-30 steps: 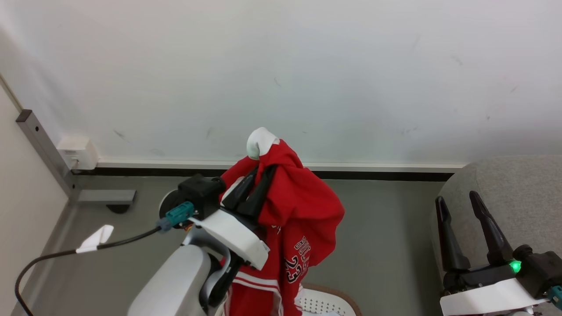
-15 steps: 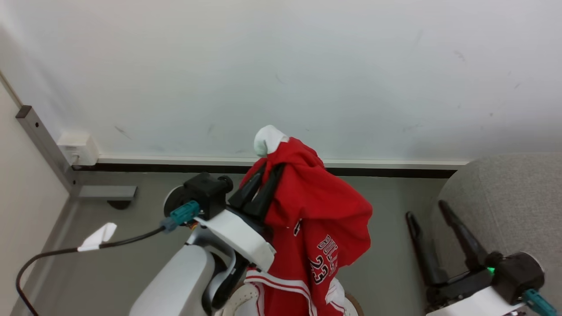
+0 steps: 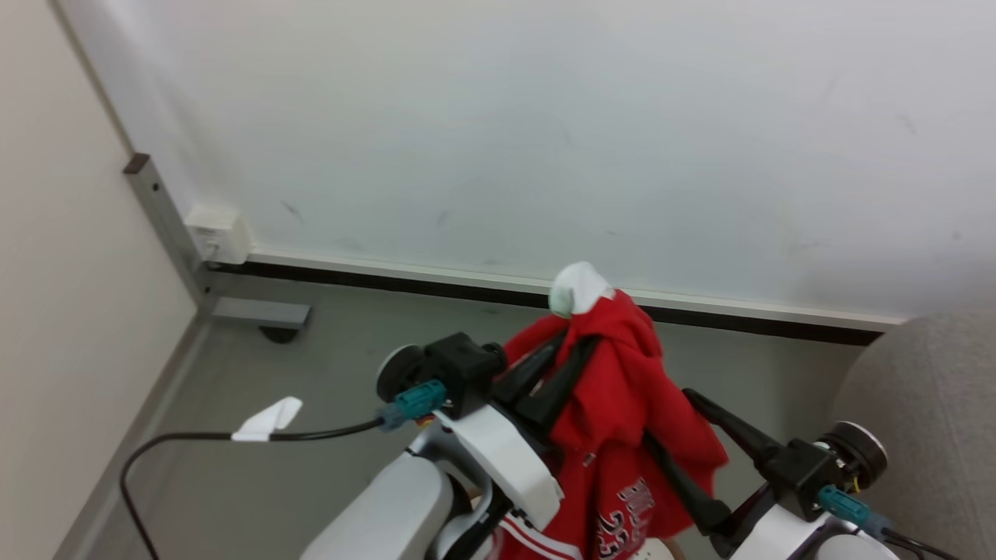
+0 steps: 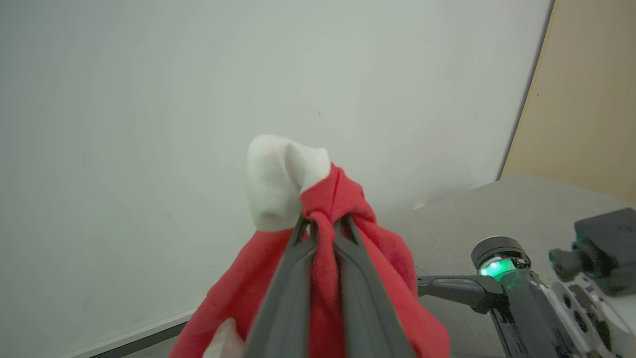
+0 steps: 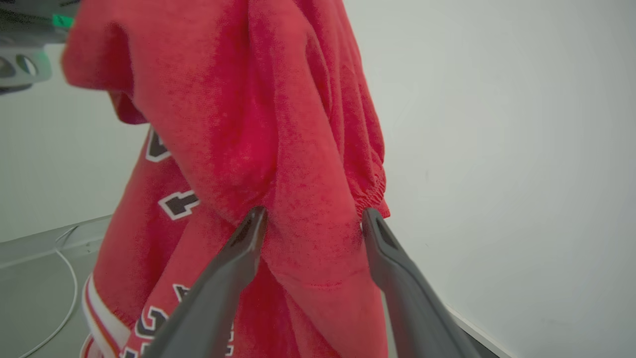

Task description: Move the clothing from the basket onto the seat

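head above; wrists near jersey (image 3: pixel 622 389)

blocked: jersey (image 3: pixel 622 404) hangs between right gripper's (image 5: pixel 314 215) spread jaws | behind: wall (image 3: pixel 545 117) | right: seat (image 3: pixel 926 389) | free: floor (image 3: pixel 350 342) at left, cable (image 3: pixel 327 430) across it

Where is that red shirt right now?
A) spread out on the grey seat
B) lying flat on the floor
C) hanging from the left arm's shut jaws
C: the left arm's jaws are shut on a bunch of the red shirt, which hangs down in the air, to one side of the seat and not on it.
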### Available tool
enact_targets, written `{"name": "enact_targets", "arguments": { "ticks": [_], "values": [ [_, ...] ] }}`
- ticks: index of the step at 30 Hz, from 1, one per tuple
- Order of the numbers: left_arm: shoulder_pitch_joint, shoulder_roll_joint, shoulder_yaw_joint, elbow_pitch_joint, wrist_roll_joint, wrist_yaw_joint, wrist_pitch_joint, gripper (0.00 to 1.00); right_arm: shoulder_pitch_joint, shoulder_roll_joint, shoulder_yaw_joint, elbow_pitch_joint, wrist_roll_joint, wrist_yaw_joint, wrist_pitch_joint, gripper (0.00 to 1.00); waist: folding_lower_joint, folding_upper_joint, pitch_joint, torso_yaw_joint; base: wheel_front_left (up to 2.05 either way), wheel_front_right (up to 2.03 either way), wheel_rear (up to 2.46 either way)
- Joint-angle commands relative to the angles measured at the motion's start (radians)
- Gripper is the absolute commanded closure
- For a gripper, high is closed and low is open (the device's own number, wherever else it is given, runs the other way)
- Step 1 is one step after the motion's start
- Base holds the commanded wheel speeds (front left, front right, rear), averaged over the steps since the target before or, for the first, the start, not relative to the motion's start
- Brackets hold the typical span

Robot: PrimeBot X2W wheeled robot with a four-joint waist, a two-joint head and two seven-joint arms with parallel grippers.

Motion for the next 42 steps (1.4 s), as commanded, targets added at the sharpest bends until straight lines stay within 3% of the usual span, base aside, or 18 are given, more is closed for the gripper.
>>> {"name": "enact_targets", "arguments": {
  "ticks": [1, 6, 19, 20, 22, 38, 39, 40, 42],
  "values": [
    [-0.015, -0.006, -0.023, 0.002, -0.009, -0.007, 0.004, 1.00, -0.040, -0.005, 0.051, 0.024, 0.019, -0.002, 0.000, 0.00, 0.0000, 0.0000, -0.004, 0.041, 0.00, 0.00, 0.00],
    [-0.026, -0.020, -0.093, 0.004, -0.023, -0.016, 0.020, 1.00, -0.097, -0.004, 0.123, 0.049, 0.064, -0.002, 0.000, 0.00, 0.0000, 0.0000, -0.004, 0.096, 0.00, 0.00, 0.00],
    [-0.056, -0.026, -0.228, 0.026, -0.080, -0.025, 0.009, 1.00, -0.098, 0.035, 0.102, 0.073, 0.097, -0.002, 0.000, 0.00, 0.0000, 0.0000, -0.007, 0.203, 0.00, 0.00, 0.00],
    [-0.058, -0.023, -0.230, 0.030, -0.085, -0.025, 0.009, 1.00, -0.093, 0.039, 0.098, 0.071, 0.095, -0.002, 0.000, 0.40, 0.0000, 0.0000, -0.007, 0.206, 0.00, 0.00, 0.00],
    [-0.062, -0.017, -0.234, 0.037, -0.092, -0.025, 0.004, 1.00, -0.086, 0.044, 0.088, 0.062, 0.090, -0.002, 0.000, 1.00, 0.0000, 0.0000, -0.008, 0.208, 0.00, 0.00, 0.00],
    [-0.061, 0.022, -0.199, 0.089, -0.107, 0.015, -0.037, 1.00, -0.013, 0.049, 0.012, -0.011, 0.101, -0.002, 0.000, 1.00, 0.0000, 0.0000, -0.002, 0.156, 0.00, 0.00, 0.00],
    [-0.058, 0.022, -0.199, 0.092, -0.106, 0.018, -0.040, 0.85, -0.008, 0.050, 0.005, -0.018, 0.101, -0.002, 0.000, 1.00, 0.0000, 0.0000, -0.002, 0.152, 0.00, 0.00, 0.00],
    [-0.056, 0.022, -0.201, 0.094, -0.105, 0.020, -0.042, 0.62, -0.002, 0.049, 0.000, -0.023, 0.101, -0.002, 0.000, 1.00, 0.0000, 0.0000, -0.002, 0.149, 0.00, 0.00, 0.00],
    [-0.050, 0.021, -0.204, 0.097, -0.106, 0.021, -0.043, 0.51, 0.003, 0.047, -0.009, -0.031, 0.098, -0.002, 0.000, 1.00, 0.0000, 0.0000, -0.003, 0.141, 0.00, 0.00, 0.00]
  ]
}}
